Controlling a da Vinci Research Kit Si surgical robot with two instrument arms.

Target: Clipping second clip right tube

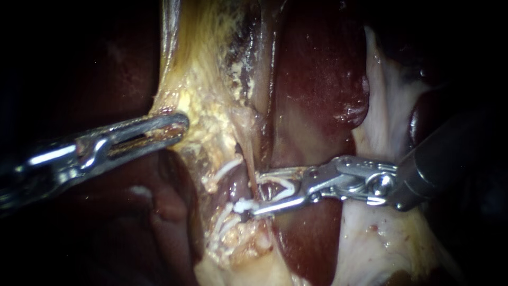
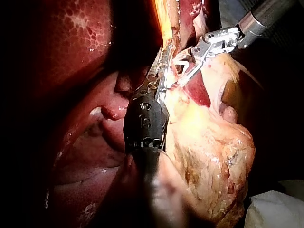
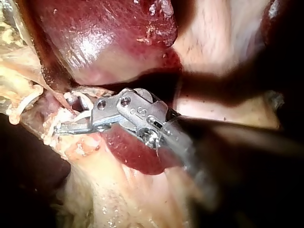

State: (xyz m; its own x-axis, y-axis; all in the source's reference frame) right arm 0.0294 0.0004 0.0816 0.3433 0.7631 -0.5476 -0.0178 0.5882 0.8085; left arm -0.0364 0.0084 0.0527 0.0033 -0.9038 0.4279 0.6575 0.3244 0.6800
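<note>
Between the jaws of the right instrument (image 1: 256, 194): one white clip (image 1: 278, 182), V-shaped, its mouth facing away from the shaft.

- Right instrument: the shaft enters the endoscope view from the right. The tool is spread wide, and each jaw lies against one leg of the clip, so the clip is held from both sides. The clip's legs are not yet pressed together.
- Tube (image 1: 254, 164): a thin pale strand that runs down to the mouth of the clip. Whether the clip's legs fully straddle it cannot be told.
- Other white clips (image 1: 226, 169): these sit on the tissue just beside the tool, on the side away from the shaft.
- Left instrument (image 1: 180, 126): the shaft enters from the left. The tool is pressed nearly together, pinching the edge of the pale yellow tissue (image 1: 211, 106) and holding it taut.
- Liver (image 1: 317, 79): dark red and glossy, it lies behind and under the right instrument. It is also seen above and below the tool (image 3: 66, 111) in the right wrist view.
- White cloth (image 2: 275, 209): lies past the yellow fatty mass in the left wrist view, on the side away from the liver.
</note>
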